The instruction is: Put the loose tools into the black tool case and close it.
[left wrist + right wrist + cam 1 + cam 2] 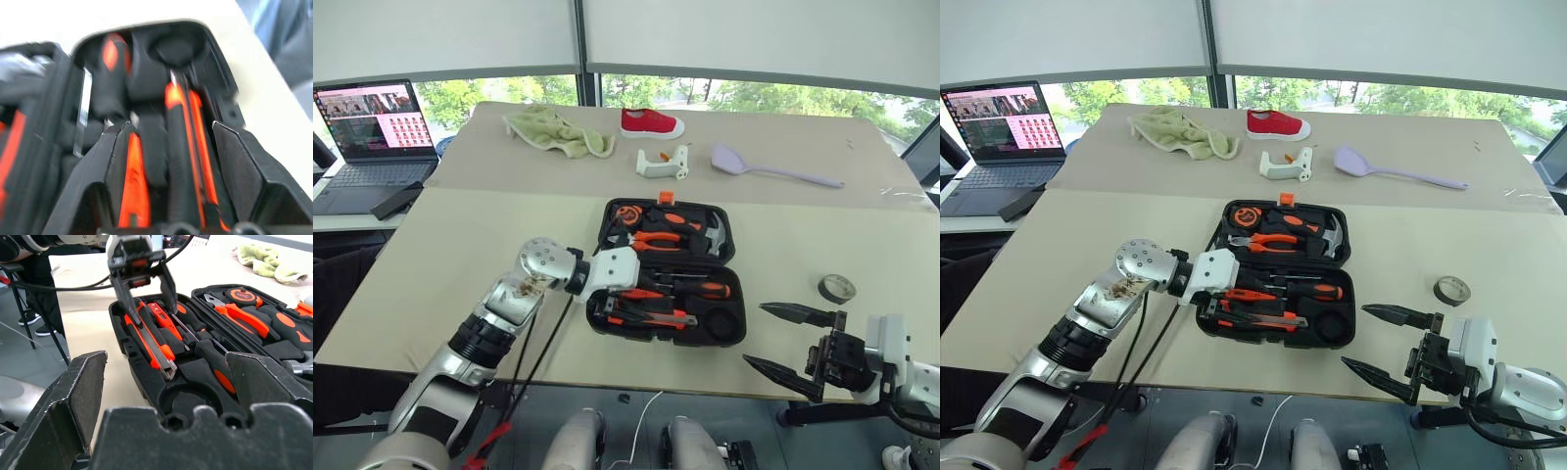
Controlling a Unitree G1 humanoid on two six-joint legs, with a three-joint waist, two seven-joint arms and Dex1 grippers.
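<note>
**Open tool case near the front edge, one tape roll loose**

One black tool case (672, 272) lies open on the table (460, 264), close to the front edge, its lid half toward the far side with a small orange latch at the far rim. It is a rounded black clamshell with moulded recesses. The near half holds an orange-and-black utility knife (152, 343), two black-and-orange screwdrivers (700, 290) and a thin orange tool. The lid half carries pliers, a hammer and a tape measure.

One grey tape roll (837, 288) lies on the table to the right of the case, apart from it.

The left claw (146, 296) hangs over the near half's left end, fingers spread and grasping nothing, tips beside the knife. The right claw (785, 339) is at the front edge, right of the case, spread wide and empty.

Toward the far edge lie one lilac spatula (773, 168), one white bracket (664, 163), one red shoe (651, 123) and one green cloth (556, 131).
</note>
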